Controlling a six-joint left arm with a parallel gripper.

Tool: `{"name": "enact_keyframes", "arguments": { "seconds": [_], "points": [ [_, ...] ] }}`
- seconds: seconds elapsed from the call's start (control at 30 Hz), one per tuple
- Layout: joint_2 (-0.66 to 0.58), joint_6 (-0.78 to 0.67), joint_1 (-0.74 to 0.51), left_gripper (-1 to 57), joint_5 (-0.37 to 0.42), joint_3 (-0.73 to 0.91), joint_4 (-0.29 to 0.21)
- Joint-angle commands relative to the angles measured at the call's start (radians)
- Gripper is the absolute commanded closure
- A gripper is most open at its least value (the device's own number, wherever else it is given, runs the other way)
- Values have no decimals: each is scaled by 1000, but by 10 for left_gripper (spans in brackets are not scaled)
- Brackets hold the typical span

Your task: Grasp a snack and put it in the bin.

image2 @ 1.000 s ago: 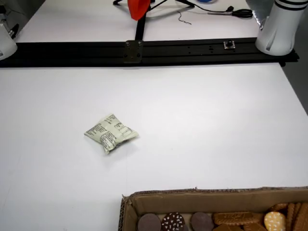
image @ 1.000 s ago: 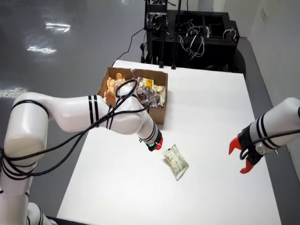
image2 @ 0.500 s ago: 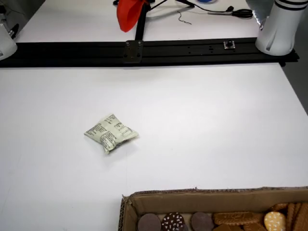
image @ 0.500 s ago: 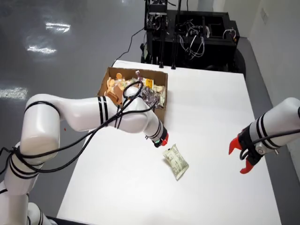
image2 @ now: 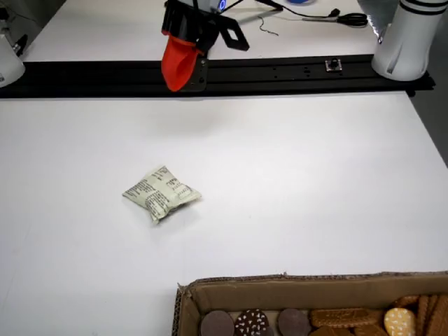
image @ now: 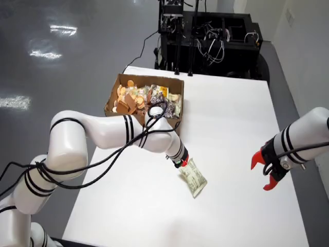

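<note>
A pale green, crumpled snack packet [image: 193,177] lies flat on the white table [image: 231,118]; the low view across the table shows the packet [image2: 162,193] alone. In the view from above, my working gripper [image: 180,161] overlaps the packet's upper-left corner but is well above it. Its red fingertips are too small and foreshortened to show their gap. The cardboard bin [image: 151,77] behind the arm holds several snacks and biscuits. My gripper appears at the top of the low view.
A second white arm stands still at the right, its red gripper [image: 260,178] open; the low view shows my working gripper before a black rail [image2: 280,70]. The bin's wall [image2: 315,283] fills that view's bottom edge. A black equipment rack [image: 211,38] stands behind the table.
My arm has swung right and down from beside the bin, with the gripper still in the air, clear of the packet. The packet and the second arm have not moved.
</note>
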Motion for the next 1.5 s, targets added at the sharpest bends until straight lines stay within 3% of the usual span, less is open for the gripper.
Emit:
{"name": "enact_keyframes", "arguments": {
  "seconds": [0.03, 0.33, 0.77, 1.1, 1.5],
  "points": [
    [27, -8, 4, 548, -12, -16, 1],
    [84, -7, 25, 488, -8, -82, -2],
    [228, 59, 29, 282, 72, -294, -7],
    [329, 94, 17, 223, 130, -446, -12],
    [367, 40, 28, 162, 149, -447, -16]
  ]
}}
